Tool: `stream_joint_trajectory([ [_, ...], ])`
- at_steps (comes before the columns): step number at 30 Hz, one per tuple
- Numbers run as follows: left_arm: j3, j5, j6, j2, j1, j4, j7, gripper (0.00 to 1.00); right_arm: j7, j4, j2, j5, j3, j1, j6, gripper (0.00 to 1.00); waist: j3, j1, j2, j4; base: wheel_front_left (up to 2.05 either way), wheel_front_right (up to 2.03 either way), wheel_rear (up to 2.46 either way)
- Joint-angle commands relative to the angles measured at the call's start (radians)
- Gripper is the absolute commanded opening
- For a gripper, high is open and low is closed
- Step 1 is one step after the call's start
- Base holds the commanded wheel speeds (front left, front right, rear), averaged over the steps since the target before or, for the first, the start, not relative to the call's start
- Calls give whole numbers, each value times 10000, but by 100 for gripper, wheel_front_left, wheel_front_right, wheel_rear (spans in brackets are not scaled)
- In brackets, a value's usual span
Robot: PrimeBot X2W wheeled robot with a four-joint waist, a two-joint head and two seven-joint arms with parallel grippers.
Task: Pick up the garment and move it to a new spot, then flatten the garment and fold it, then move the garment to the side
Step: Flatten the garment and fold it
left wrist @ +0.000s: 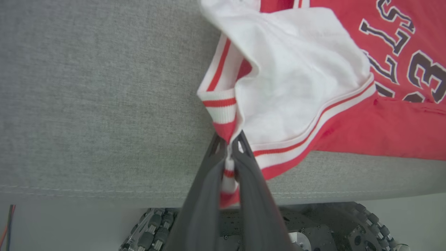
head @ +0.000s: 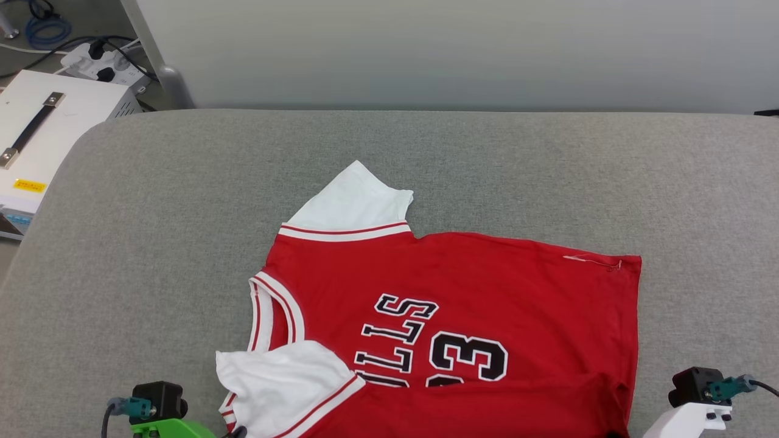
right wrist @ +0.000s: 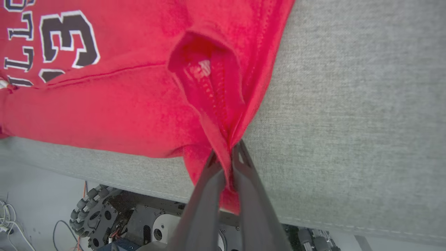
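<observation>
Garment [head: 462, 280]: lies printed face up on the grey cushion [head: 152, 231], toward its near edge. Collar is toward the robot's left, hem toward its right. The lettering and the "3" are readable; the other digit is mostly covered by the folded-over near side of the garment.

Far sleeve lies flat, pointing away from the robot. Near sleeve is folded over onto the chest, partly covering the letters. The near side of the garment runs along the cushion's front edge.

Left pincer [left wrist: 228, 143]: closed, clamping the striped red-and-white trim at the near sleeve, just over the cushion's front edge.

Right pincer [right wrist: 226, 153]: closed, pinching a bunched red corner of the hem (a small pocket of cloth puckers above the tips).

Surroundings: base wheels [left wrist: 150, 230] below the cushion edge. White box [head: 42, 128] with a black handle and a power strip [head: 103, 64] are on the floor at far left.
</observation>
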Motion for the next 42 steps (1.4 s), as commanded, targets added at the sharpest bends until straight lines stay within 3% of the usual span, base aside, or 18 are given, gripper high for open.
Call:
stream_joint_trajectory([
  [1, -38, -73, -98, -117, -298, 196, -58, 44, -284, 79, 48, 127, -11, 53, 4, 100, 18, 0, 0, 4, 0, 0, 0],
  [2, -57, -64, -140, -163, -383, 302, -80, 83, -482, 69, 48, 129, 30, 30, 4, 100, 19, 0, 0, 0, 0, 0, 0],
  [3, -61, -12, -189, -190, -490, 389, -158, 100, -830, 18, 70, 131, 15, -18, 4, 100, 16, 0, 0, -8, 0, 0, 0],
  [15, 71, 1211, -126, -4, -1635, 195, -1320, 100, -4798, -783, 447, -1086, -332, -546, 4, 100, -147, 0, 0, -64, 0, 0, 0],
  [27, 353, 2106, -502, -507, -4055, 772, -2922, 100, -6706, -1999, 573, -2526, -232, -1859, 4, 100, 1331, 0, 0, -639, 0, 0, 0],
  [35, 164, 2239, -1462, -511, -6739, 2206, -2424, 100, -6840, -2243, 490, -2887, 19, -2793, 4, 100, 2759, 0, 0, -1300, 0, 0, 0],
  [42, -137, 1637, -2670, -345, -9069, 3841, -660, 100, -7097, -1895, 594, -2772, 211, -3305, 4, 100, 3441, 0, 0, -1976, 0, 0, 0],
])
